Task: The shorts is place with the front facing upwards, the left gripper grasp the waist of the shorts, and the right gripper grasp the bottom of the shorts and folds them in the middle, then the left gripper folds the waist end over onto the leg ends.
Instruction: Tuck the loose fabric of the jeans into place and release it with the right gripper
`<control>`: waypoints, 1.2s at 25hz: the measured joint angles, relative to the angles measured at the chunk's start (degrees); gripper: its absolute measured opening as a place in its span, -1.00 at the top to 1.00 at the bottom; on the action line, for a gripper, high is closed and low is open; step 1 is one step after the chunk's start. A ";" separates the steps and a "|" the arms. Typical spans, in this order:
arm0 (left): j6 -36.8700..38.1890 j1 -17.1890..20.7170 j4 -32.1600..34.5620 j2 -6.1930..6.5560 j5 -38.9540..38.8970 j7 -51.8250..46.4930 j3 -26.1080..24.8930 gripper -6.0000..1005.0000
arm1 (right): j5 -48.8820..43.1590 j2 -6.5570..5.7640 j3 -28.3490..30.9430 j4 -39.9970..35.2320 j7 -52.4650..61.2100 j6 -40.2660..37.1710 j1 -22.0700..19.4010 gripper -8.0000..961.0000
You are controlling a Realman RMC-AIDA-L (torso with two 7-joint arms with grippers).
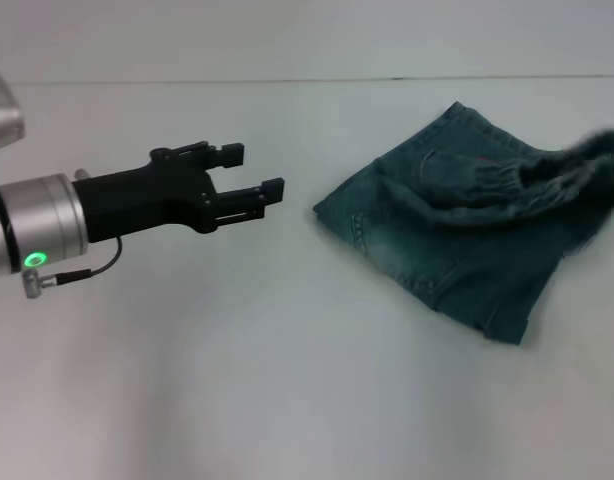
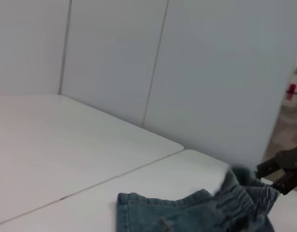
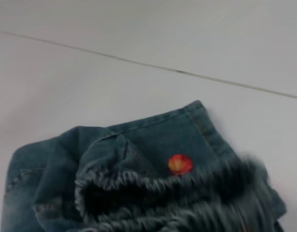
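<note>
The shorts (image 1: 457, 250) lie bunched on the right side of the white table, blue-green denim with pale patches. Their gathered waist (image 1: 507, 180) is folded over the top and rises towards the right edge, blurred there. In the right wrist view the waist (image 3: 153, 186) lies over the denim beside an orange ball badge (image 3: 180, 164), close to a stitched leg hem (image 3: 158, 118). My left gripper (image 1: 264, 170) hovers open and empty, left of the shorts and apart from them. In the left wrist view the right gripper (image 2: 270, 179) shows only at the frame edge, by the waist (image 2: 245, 193).
The white table (image 1: 237, 380) has a thin seam line (image 1: 287, 81) along its far side. Pale wall panels (image 2: 114, 58) stand behind the table in the left wrist view. A grey part of the robot (image 1: 2, 110) shows at the upper left corner.
</note>
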 joint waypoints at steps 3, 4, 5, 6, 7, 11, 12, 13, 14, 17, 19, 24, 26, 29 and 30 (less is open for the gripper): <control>0.98 0.26 -1.37 0.10 -0.13 1.05 -2.00 -0.56 | -2.19 -0.07 0.33 0.17 1.15 -0.14 1.37 -0.88; 1.23 0.36 -1.52 0.11 -0.13 1.28 -2.31 -0.56 | -2.90 -0.08 0.34 0.30 1.67 -0.11 1.80 -0.88; 1.42 0.48 -1.70 0.10 -0.14 1.45 -2.56 -0.56 | -3.64 -0.08 0.35 0.51 2.17 0.00 2.39 -0.88; 1.52 0.58 -1.88 0.08 -0.15 1.56 -2.71 -0.56 | -4.06 -0.07 0.36 0.74 2.32 0.08 2.84 -0.88; 1.54 0.65 -2.09 0.06 -0.15 1.60 -2.76 -0.56 | -4.24 -0.02 0.31 0.92 2.36 0.17 3.18 -0.88; 1.51 0.76 -2.47 0.05 -0.17 1.70 -2.88 -0.56 | -4.37 0.26 -0.68 1.86 2.13 0.20 4.25 -0.87; 1.46 0.79 -2.60 0.06 -0.18 1.71 -2.88 -0.56 | -4.43 0.30 -0.96 2.11 2.12 0.17 4.53 -0.87; 1.42 0.79 -2.72 0.06 -0.18 1.71 -2.89 -0.56 | -4.48 0.34 -1.21 2.29 2.12 0.21 4.74 -0.87; 1.37 0.79 -2.93 0.06 -0.18 1.72 -2.91 -0.56 | -4.49 0.39 -1.43 2.34 2.13 0.43 4.88 -0.86; 1.35 0.79 -3.09 0.06 -0.18 1.72 -2.91 -0.56 | -4.52 0.45 -1.72 2.35 2.13 0.95 5.15 -0.86; 1.25 0.79 -3.19 0.05 -0.18 1.72 -2.91 -0.56 | -4.55 0.47 -1.92 2.25 2.44 1.28 5.31 -0.86; 1.16 0.79 -3.25 -0.03 -0.19 1.72 -2.91 -0.56 | -4.72 0.19 -1.18 1.44 4.24 2.55 5.47 -0.85; 1.13 0.79 -3.30 -0.03 -0.30 1.72 -2.91 -0.56 | -4.81 0.15 -1.11 1.49 5.07 3.96 5.56 -0.85; 1.17 0.79 -3.45 -0.02 -0.62 1.72 -2.91 -0.56 | -5.46 0.33 -1.54 2.01 6.03 5.67 5.84 -0.84; 1.17 0.78 -3.48 0.00 -0.66 1.72 -2.91 -0.56 | -5.62 0.41 -1.73 2.32 6.11 6.15 6.02 -0.84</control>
